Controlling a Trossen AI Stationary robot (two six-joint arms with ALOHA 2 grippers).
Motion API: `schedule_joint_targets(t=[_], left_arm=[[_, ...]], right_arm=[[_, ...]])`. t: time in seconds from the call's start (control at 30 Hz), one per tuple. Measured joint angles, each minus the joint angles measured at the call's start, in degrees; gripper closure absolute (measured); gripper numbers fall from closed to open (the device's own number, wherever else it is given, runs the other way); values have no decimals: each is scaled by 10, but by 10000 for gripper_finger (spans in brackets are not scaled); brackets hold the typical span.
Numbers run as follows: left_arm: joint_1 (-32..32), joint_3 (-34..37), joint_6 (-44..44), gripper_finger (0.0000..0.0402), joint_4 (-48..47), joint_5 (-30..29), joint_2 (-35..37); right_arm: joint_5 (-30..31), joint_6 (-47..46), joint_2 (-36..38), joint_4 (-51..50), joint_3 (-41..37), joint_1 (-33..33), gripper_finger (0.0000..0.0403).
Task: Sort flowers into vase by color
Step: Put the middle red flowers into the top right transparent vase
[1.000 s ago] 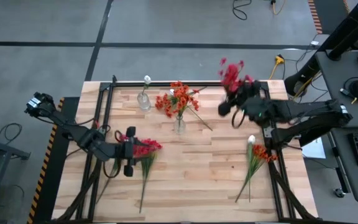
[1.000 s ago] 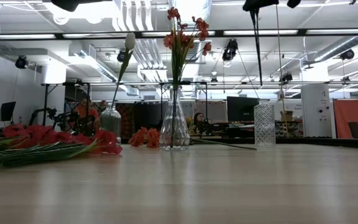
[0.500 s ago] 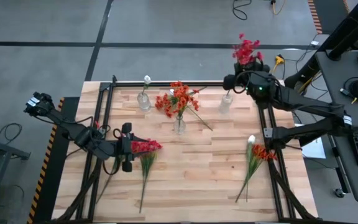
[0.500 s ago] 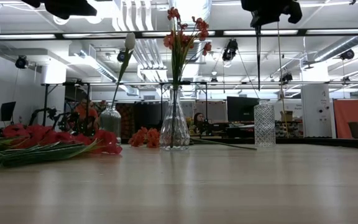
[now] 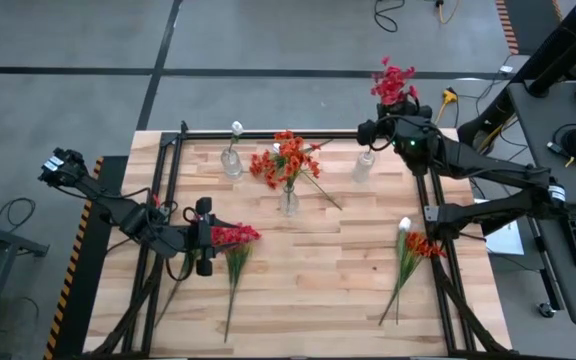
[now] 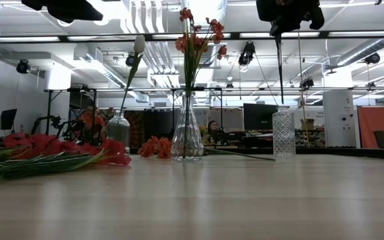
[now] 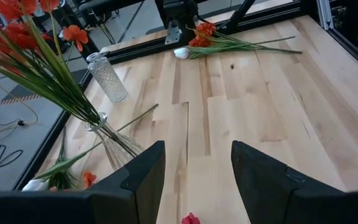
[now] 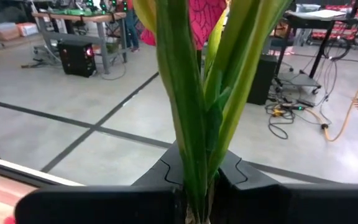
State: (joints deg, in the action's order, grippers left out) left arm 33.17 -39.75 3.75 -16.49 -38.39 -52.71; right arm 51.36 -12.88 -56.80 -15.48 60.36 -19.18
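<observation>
Right gripper point(image 5: 384, 131), red flower point(image 5: 393, 82) upright, blooms up

Long-stemmed artificial flowers: orange blooms point(image 5: 288, 160) upright in the clear middle vase point(image 5: 289, 201), one white bloom point(image 5: 236, 128) in the neighbouring vase point(image 5: 231, 163), red sprays point(image 5: 230, 238) lying near the table's left edge, an orange-and-white bunch point(image 5: 410, 245) near its right edge, crimson spray point(image 5: 395, 79) raised beyond the far edge.
</observation>
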Motion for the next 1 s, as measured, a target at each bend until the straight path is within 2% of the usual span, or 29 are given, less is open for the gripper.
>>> schedule_joint_targets(t=[0.27,0.73,1.0], left_arm=[[0,0,4,234,1,0,0],[0,0,4,234,2,0,0],[0,0,11,234,2,0,0]], right_arm=[[12,-1,0,37,-34,0,381],[12,-7,0,38,-42,0,380],[12,-15,0,38,-46,0,339]])
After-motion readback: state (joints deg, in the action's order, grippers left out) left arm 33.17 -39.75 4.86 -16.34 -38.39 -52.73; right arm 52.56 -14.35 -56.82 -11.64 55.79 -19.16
